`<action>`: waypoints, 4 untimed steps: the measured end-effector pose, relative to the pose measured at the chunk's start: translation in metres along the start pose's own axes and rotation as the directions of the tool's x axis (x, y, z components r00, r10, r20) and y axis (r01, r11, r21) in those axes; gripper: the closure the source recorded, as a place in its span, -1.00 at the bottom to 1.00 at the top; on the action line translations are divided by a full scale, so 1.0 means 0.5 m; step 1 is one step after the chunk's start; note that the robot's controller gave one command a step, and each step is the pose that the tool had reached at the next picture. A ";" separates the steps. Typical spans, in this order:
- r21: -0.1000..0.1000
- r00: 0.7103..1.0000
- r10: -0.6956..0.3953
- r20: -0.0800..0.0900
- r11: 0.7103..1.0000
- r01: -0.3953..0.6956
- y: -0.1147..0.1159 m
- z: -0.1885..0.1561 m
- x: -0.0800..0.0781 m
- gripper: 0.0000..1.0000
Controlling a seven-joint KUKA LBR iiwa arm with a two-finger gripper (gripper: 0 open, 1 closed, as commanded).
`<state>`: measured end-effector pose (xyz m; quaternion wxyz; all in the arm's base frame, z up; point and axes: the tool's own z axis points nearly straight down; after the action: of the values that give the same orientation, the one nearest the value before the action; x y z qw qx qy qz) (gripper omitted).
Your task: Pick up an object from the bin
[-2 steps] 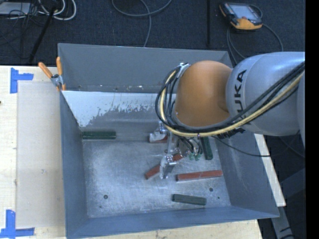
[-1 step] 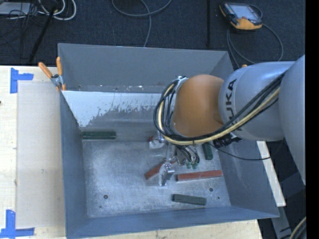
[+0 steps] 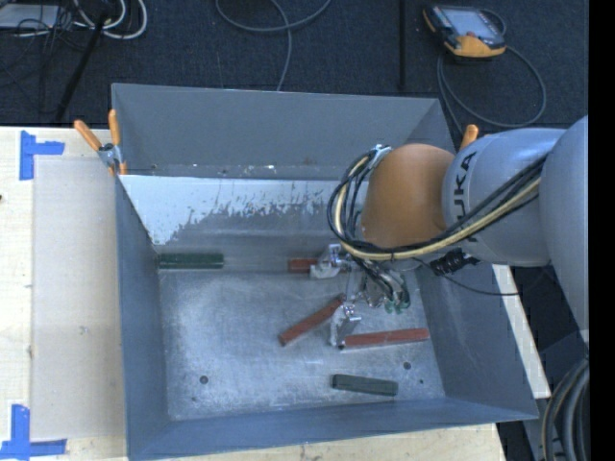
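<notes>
The gripper (image 3: 336,294) is low in the bin (image 3: 192,392), a little right of the middle of the floor. The orange cover (image 3: 404,195) and the cables (image 3: 340,209) of the arm (image 3: 519,200) hide its upper part. Two metal fingers (image 3: 342,327) show and they stand apart, so the gripper is spread wide and grips nothing.

Between them lies the right end of a brown stick (image 3: 306,325), which lies slanted on the middle of the floor. Whether a finger touches it is hard to make out. A second brown stick (image 3: 389,336) lies just right of the nearer finger, and its left end is close to that finger or touches it.

By the farther finger, near the back wall, a short brown piece (image 3: 300,266) is partly hidden. A green bar (image 3: 190,260) lies far left at the back, and a second green bar (image 3: 365,384) lies near the front wall.
</notes>
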<state>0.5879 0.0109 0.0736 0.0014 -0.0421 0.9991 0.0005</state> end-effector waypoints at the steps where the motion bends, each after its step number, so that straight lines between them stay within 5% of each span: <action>1: 0.000 1.000 0.001 -0.002 1.000 -0.001 0.009 -0.005 0.005 -1.00; 2: -0.001 1.000 0.003 0.006 1.000 -0.003 0.002 -0.008 -0.007 1.00; 4: -0.001 1.000 0.003 0.001 1.000 -0.003 0.002 -0.015 -0.003 1.00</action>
<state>0.5895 0.0121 0.0810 0.0018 -0.0404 0.9992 0.0009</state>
